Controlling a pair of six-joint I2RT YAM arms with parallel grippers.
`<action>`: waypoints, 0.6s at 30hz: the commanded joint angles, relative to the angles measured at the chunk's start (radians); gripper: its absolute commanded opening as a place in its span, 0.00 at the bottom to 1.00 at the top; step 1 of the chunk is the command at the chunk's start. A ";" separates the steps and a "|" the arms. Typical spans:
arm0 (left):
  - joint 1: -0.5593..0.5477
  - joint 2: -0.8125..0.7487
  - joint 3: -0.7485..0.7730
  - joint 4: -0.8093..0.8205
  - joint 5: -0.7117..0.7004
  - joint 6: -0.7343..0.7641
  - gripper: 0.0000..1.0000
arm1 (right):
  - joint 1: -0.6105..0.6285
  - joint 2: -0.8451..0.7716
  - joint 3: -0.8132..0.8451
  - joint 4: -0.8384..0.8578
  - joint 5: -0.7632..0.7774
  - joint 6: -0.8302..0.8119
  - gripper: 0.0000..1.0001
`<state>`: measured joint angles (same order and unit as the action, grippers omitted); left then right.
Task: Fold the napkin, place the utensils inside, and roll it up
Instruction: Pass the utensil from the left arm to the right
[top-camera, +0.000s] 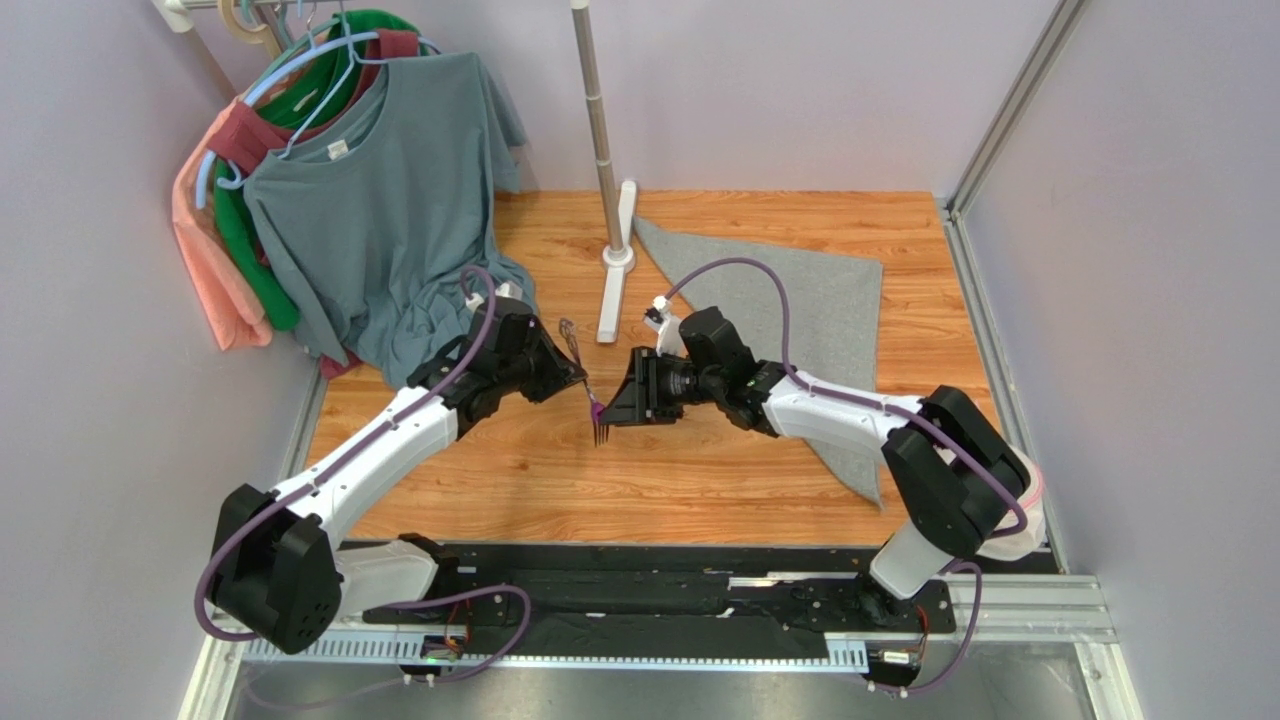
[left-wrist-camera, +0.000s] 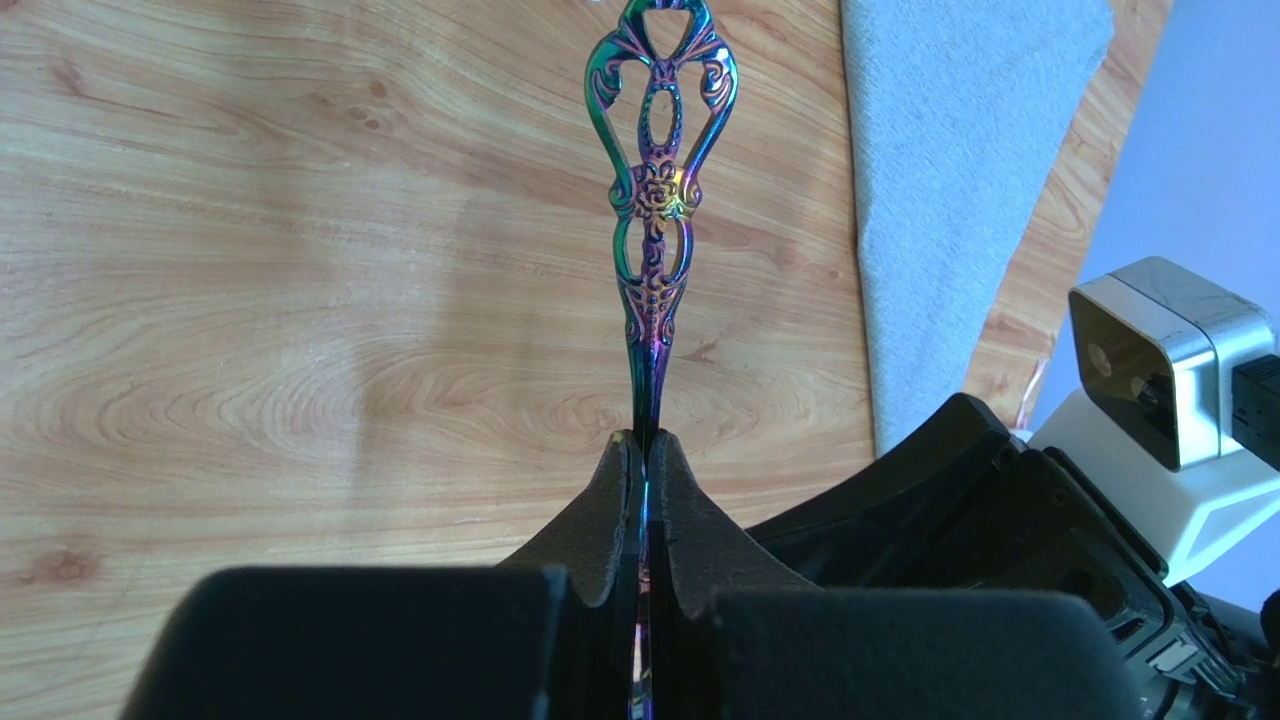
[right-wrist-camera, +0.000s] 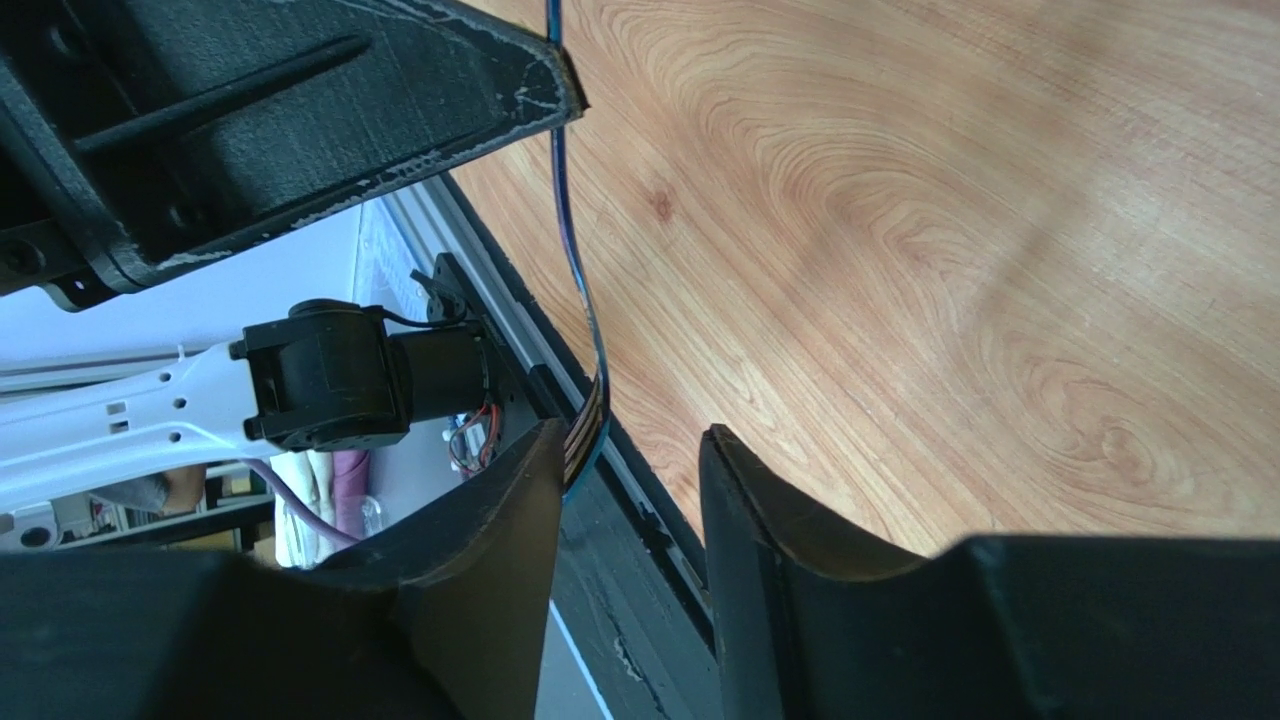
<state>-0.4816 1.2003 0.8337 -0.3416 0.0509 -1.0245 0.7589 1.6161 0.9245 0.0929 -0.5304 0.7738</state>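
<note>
The fork (top-camera: 589, 393) hangs above the bare wooden table, tines toward the near edge, with my left gripper (top-camera: 568, 365) shut on its thin stem. From the left wrist, the fork's ornate iridescent handle (left-wrist-camera: 657, 180) sticks out past the pressed-together fingertips (left-wrist-camera: 619, 477) of the left gripper (left-wrist-camera: 646, 443). My right gripper (top-camera: 613, 402) faces it from the right and is open. In the right wrist view the fork (right-wrist-camera: 579, 300) shows edge-on, its tines at the mouth of the right gripper (right-wrist-camera: 631, 450), beside the left finger (right-wrist-camera: 504, 518). The grey napkin (top-camera: 819, 308) lies back right, partly under the right arm.
T-shirts on hangers (top-camera: 376, 195) drape onto the table's back left corner. A rack pole with a white base (top-camera: 616, 270) stands at the back centre. Walls close both sides, and a black rail (top-camera: 661, 593) runs along the near edge.
</note>
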 joint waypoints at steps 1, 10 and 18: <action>-0.021 -0.027 0.041 0.039 -0.037 -0.011 0.00 | 0.008 0.018 0.051 0.041 -0.051 0.030 0.36; -0.058 -0.039 0.038 0.061 -0.091 0.041 0.00 | 0.008 0.080 0.073 0.056 -0.085 0.085 0.13; -0.066 -0.054 0.079 0.024 -0.065 0.161 0.67 | -0.046 0.070 0.071 -0.004 -0.074 0.096 0.00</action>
<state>-0.5392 1.1885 0.8391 -0.3389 -0.0204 -0.9401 0.7471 1.7000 0.9592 0.1093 -0.5865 0.8608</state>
